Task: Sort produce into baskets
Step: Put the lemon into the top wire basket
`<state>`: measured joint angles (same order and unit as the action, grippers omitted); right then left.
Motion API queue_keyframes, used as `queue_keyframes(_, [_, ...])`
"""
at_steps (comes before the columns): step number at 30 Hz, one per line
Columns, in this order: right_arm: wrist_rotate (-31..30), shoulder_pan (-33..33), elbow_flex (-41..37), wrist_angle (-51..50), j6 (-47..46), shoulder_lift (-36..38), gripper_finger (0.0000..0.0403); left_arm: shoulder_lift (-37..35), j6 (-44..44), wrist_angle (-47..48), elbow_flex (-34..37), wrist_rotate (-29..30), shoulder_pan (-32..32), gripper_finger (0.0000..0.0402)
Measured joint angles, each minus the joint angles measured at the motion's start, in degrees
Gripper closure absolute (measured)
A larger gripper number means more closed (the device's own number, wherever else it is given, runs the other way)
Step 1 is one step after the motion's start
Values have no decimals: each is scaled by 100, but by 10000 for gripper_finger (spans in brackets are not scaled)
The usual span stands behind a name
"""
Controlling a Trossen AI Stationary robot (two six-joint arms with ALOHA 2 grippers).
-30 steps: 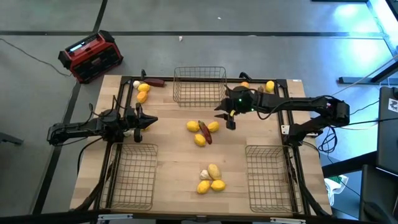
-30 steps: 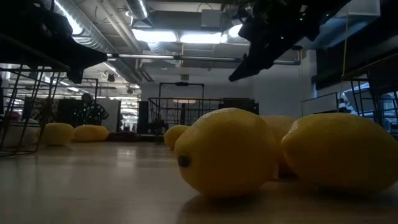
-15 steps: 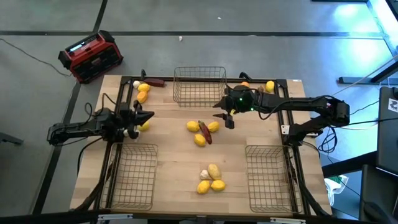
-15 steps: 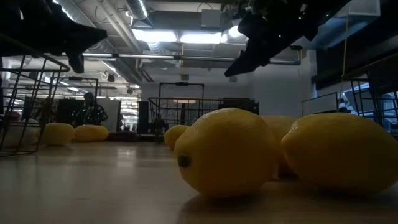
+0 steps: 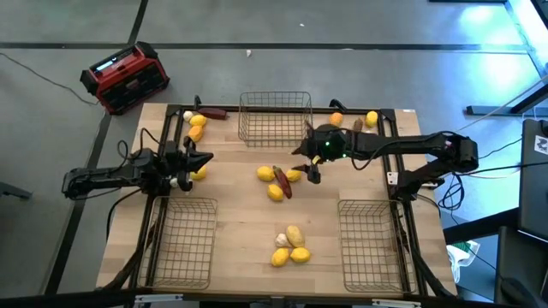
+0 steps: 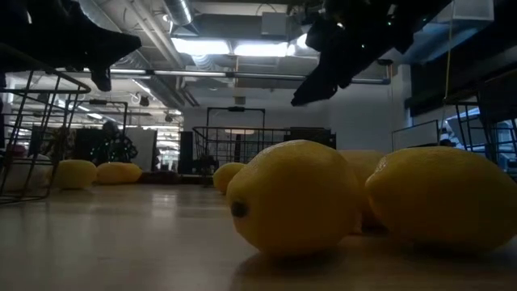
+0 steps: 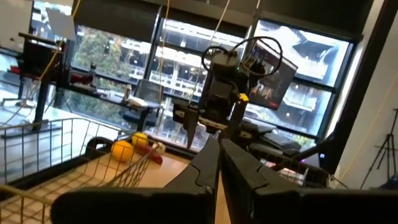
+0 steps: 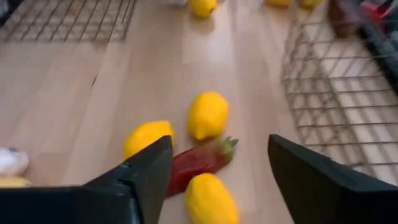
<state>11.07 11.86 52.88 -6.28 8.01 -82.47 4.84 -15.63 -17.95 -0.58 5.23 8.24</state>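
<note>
Three yellow fruits (image 5: 275, 192) and a dark red chili (image 5: 282, 182) lie in the middle of the table. My right gripper (image 5: 306, 166) hangs open just to their right, slanting down; its wrist view shows the fruits (image 8: 208, 115) and the chili (image 8: 199, 160) below and between its fingers, untouched. My left gripper (image 5: 204, 159) is shut and empty at the table's left side, above a yellow fruit (image 5: 197, 174). Wire baskets stand at the far centre (image 5: 275, 118), near left (image 5: 182, 242) and near right (image 5: 371, 244).
More yellow fruits and a garlic bulb (image 5: 281, 240) lie near the front centre. Fruits, garlic and a chili (image 5: 214, 112) sit at the far left corner, and fruits (image 5: 371, 118) at the far right. A red-and-black box (image 5: 126, 79) stands on the floor beyond the table.
My left gripper has risen a little, its shut fingers still about level, staying at the table's left side. The produce has not moved.
</note>
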Motion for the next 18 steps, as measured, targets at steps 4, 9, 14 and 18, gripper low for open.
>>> queue_keyframes(4, [-126,-137,0,15,126,-286,101,376,-10,-392,0,-2,-1,389])
queue_keyframes(9, [-254,-149,0,-18,314,-561,93,913,54,-657,-66,-4,-6,389])
queue_keyframes(14, [-267,-145,-2,-88,553,-755,93,1550,145,-1210,-205,-10,-6,389])
queue_keyframes(18, [-271,-147,-2,-130,597,-911,93,2057,396,-1319,-456,-20,-6,389])
